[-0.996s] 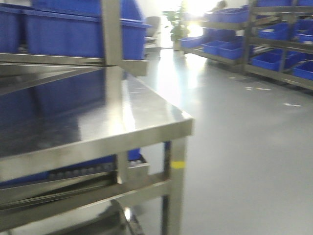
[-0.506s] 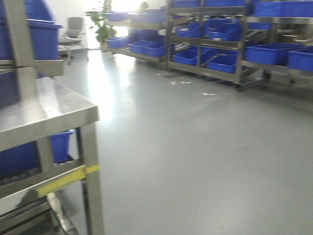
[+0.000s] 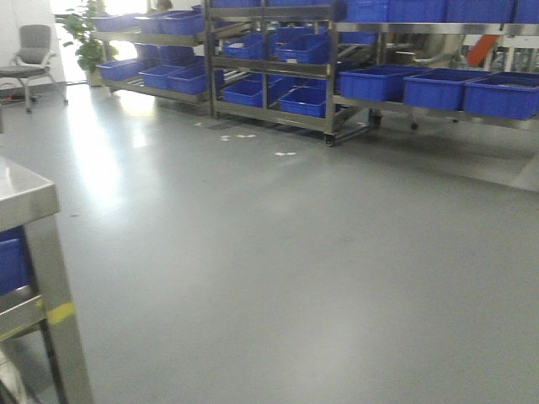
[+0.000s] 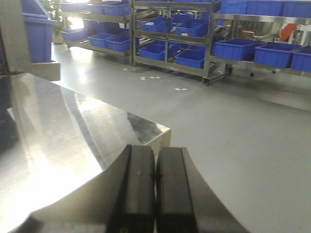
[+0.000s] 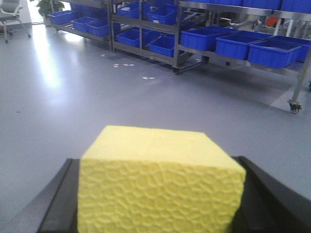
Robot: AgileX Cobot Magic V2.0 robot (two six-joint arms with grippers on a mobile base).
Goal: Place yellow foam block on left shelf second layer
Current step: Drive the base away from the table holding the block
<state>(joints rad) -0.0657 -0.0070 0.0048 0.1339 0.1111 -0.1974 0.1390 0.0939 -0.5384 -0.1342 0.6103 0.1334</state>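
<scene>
**Free room and obstacles.** Open grey floor (image 3: pixel 295 278) extends from the table (image 3: pixel 24 192) corner to the racks of blue bins (image 3: pixel 278 76), which stand well apart from the table. An office chair (image 3: pixel 32 52) stands far from the table, near the racks. A steel post (image 4: pixel 14 39) and a blue bin (image 4: pixel 40 29) rise at the table's far edge. The yellow foam block (image 5: pixel 155 160) fills the right pincer (image 5: pixel 158 194).

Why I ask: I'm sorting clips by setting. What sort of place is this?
Probably a warehouse or factory storeroom: metal racks lined with blue bins, a steel worktable, and a wide bare grey floor.
</scene>
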